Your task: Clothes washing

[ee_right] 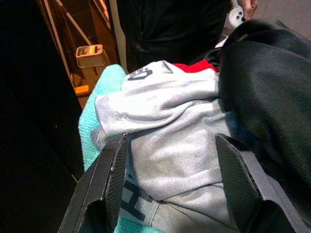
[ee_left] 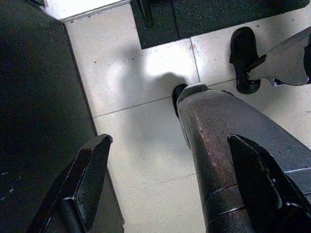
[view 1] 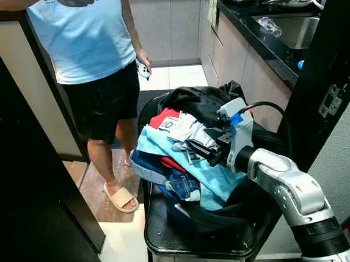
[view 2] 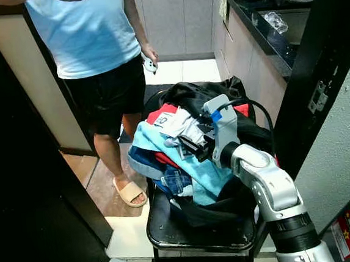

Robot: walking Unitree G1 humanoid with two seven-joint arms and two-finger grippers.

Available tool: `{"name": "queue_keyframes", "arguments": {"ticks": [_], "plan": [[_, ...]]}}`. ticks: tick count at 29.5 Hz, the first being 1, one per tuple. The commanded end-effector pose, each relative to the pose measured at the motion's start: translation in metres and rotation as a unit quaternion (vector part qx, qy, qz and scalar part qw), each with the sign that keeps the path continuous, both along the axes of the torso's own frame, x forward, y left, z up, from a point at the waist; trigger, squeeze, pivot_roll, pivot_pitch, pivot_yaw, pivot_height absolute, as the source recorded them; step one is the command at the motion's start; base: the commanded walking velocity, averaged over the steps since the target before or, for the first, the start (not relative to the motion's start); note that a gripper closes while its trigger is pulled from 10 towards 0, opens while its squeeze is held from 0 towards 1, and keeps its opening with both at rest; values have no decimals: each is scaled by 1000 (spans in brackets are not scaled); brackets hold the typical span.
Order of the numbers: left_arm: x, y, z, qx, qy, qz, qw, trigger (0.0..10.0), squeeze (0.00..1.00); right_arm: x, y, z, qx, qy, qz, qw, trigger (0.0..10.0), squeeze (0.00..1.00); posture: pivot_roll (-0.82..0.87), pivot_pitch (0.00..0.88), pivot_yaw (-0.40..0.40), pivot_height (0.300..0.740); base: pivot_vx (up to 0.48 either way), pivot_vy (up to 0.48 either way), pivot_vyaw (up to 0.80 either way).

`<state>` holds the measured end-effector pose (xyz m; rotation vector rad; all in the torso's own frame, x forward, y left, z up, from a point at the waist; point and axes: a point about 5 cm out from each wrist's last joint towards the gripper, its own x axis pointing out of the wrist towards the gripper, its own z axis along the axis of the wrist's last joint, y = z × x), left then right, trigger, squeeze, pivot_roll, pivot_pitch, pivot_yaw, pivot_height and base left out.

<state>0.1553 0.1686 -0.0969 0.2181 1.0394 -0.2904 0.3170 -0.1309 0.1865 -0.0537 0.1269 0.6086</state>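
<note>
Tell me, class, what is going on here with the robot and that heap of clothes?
The robot's right gripper reaches over a pile of laundry heaped on a black chair. Its fingers are open, one on each side of a grey garment on top of the pile, not yet closed on it. The left gripper hangs idle, open, above the tiled floor. A person in a light blue shirt and black shorts stands just beyond the chair, holding a small white object.

Head stereo pair looks forward and down, sharing the clothes pile (view 1: 183,148) and a person (view 1: 88,46). Right wrist camera sits close over the grey garment (ee_right: 170,145). Left wrist camera faces floor tiles (ee_left: 141,121).
</note>
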Motion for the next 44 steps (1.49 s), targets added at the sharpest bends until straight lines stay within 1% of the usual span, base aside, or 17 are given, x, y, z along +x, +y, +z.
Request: {"name": "queue_keyframes", "arguments": {"ticks": [1,4,5,7,8,9,10,12,27,28,29,30,31,37,38,43,44], "plan": [[-10,2,-4,4,22,2,1000,10000,0,-3,5,-4,-17,1,14,1000,10000,0,35,34,-30,740,0,0,0],[-10,2,-4,5,22,1,1000,10000,0,-3,7,-6,-19,-3,16,1000,10000,0,35,34,-30,740,0,0,0],[-10,2,-4,5,22,1,1000,10000,0,-2,7,-5,-18,-5,15,1000,8314,0,36,33,-31,740,0,0,0],[-10,2,-4,5,22,1,1000,10000,0,-2,7,-5,-18,-5,15,1000,8314,0,36,33,-31,740,0,0,0],[-10,2,-4,5,21,1,1000,10000,0,-2,7,-5,-17,-7,15,1000,3529,0,35,33,-31,740,0,0,0],[-9,2,-4,5,21,0,1000,10000,0,-2,6,-4,-15,-9,14,1000,1647,0,35,32,-31,740,0,0,0],[-9,2,-4,5,21,0,1000,10000,0,-2,6,-4,-15,-9,14,1000,1647,0,35,32,-31,740,0,0,0],[-9,2,-4,6,21,0,1000,10000,0,-1,6,-2,-14,-15,13,1000,0,0,35,32,-31,740,0,0,0],[-9,1,-4,4,20,-2,1000,10000,0,-1,7,3,-5,-37,18,999,0,0,34,35,-33,740,0,0,0],[-8,1,-4,3,20,-2,1000,10000,0,-1,7,4,0,-37,16,999,314,0,34,35,-33,740,0,0,0],[-8,1,-4,3,20,-2,1000,10000,0,-1,7,4,0,-37,16,999,314,0,34,35,-33,740,0,0,0],[-8,1,-4,3,19,-2,1000,10000,0,-2,7,4,5,-38,18,999,10000,925,34,35,-33,740,0,0,0],[-8,1,-4,3,19,-2,1000,10000,0,-2,8,5,8,-40,21,999,10000,1000,34,35,-32,740,0,0,0],[-8,1,-3,2,19,-2,1000,10000,0,-6,11,7,21,-58,43,997,10000,1000,35,37,-28,740,0,0,0],[-8,1,-3,2,18,-2,1000,10000,0,-6,12,2,18,-62,43,997,10000,1000,36,40,-29,740,0,0,0],[-8,1,-3,2,18,-3,1000,10000,0,-6,11,0,13,-63,39,997,10000,1000,35,39,-27,740,0,0,0],[-7,1,-3,3,17,-5,1000,10000,0,-6,12,1,5,-70,38,997,10000,1000,36,40,-27,740,0,0,0]]}}
